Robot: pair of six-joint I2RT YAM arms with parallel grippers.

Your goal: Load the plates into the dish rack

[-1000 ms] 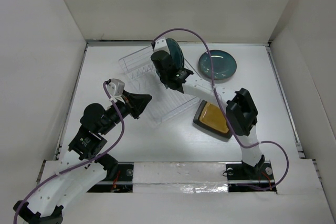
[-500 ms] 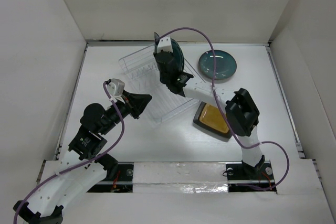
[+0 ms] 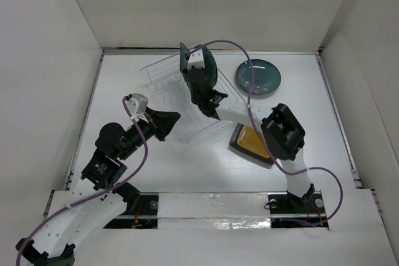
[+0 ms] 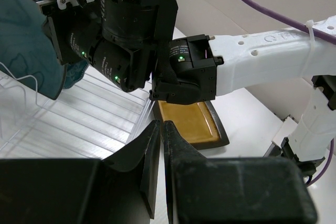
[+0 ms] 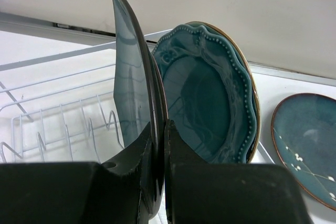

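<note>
Our right gripper (image 5: 157,129) clamps the teal plate (image 5: 128,66) edge-up, ready for slotting, at the dish rack's (image 3: 162,82) 12 o'clock end. The scalloped plate (image 5: 205,93) stands at its 3 o'clock. Our left gripper (image 4: 161,129) is clenched and empty.

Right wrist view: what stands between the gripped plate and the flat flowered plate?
The teal scalloped plate, upright in the dish rack; right wrist view.
</note>
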